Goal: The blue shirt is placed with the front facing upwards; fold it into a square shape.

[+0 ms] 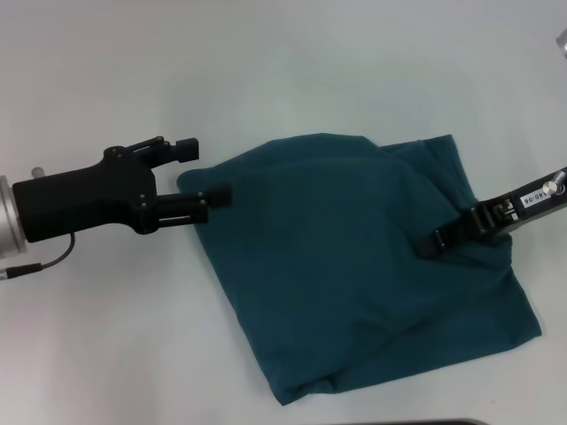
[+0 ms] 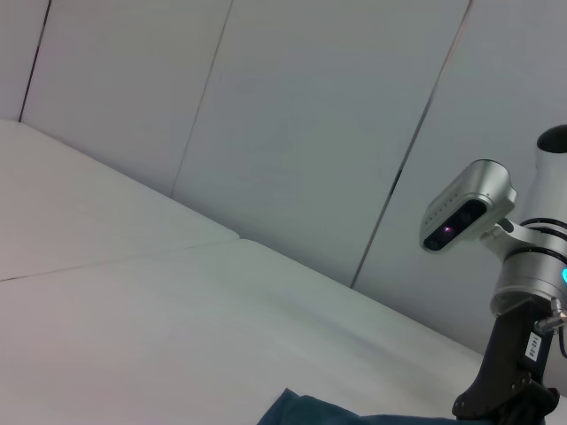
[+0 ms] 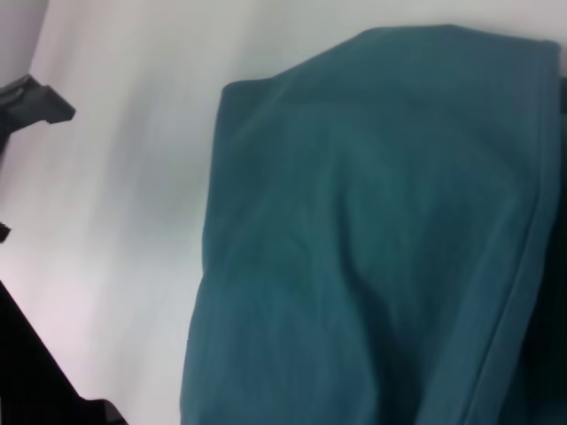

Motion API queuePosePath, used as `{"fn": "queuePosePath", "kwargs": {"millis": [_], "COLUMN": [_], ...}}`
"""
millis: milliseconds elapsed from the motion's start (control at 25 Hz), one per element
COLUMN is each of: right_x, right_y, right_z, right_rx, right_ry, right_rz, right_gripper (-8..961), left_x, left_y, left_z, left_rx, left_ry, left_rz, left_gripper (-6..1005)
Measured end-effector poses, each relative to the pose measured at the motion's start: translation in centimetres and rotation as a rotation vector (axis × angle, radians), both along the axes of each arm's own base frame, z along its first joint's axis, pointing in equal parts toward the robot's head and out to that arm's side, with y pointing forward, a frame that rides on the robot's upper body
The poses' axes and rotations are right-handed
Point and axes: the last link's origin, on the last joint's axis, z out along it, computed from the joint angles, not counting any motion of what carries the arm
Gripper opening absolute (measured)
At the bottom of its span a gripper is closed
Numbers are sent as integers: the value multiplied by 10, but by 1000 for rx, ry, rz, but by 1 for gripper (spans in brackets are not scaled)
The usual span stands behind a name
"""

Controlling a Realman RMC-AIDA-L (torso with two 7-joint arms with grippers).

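Lies folded near table centre, the blue shirt: a rough, skewed quadrilateral, plain teal side up, no lettering or collar visible. Corners at about 10 o'clock, 1 o'clock, 4 o'clock and 7 o'clock of the bundle, so closer to a slightly tilted square than a diamond. Puffed along the 12 o'clock edge, with a loose flap sticking out toward 1 o'clock.

At 10 o'clock of the cloth, the left gripper: fingers clearly apart, one fingertip right at the shirt's corner, nothing clamped. At 3 o'clock, the right gripper, low over the fabric on its right edge; whether closed on cloth or merely resting there, cannot tell. Seen also from the left wrist camera, the right arm standing over a sliver of teal.

Probably late in the fold, with squaring-up left to do.

Soft, limp, light cotton; likely to sag, drag and unfold if lifted by a single layer. Best pinched through all layers at a corner or along a folded edge, both sides together, then slid or laid flat rather than swung.
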Motion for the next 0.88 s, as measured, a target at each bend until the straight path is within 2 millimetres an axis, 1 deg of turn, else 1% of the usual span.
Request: {"fn": "queuePosePath", "kwargs": {"millis": [120,240,600,880], "right_x": [1,0,1,-7], "right_y": [-2,-5,-20,-28], "right_z": [1,-3,-8,-17], "right_rx": [14,21,70,140], "right_ry": [23,58,191,305], "right_rz": [17,41,136,250], "right_gripper": [335,106,55,45], "left_x": [0,1,2,0], "left_y": [0,2,5,7], "left_z": [0,0,2,7], "left_rx": [1,2,12,18], "left_ry": [1,1,8,13], "left_rz": [-1,-4,-5,-2], "left_gripper": [908,907,908,908]}}
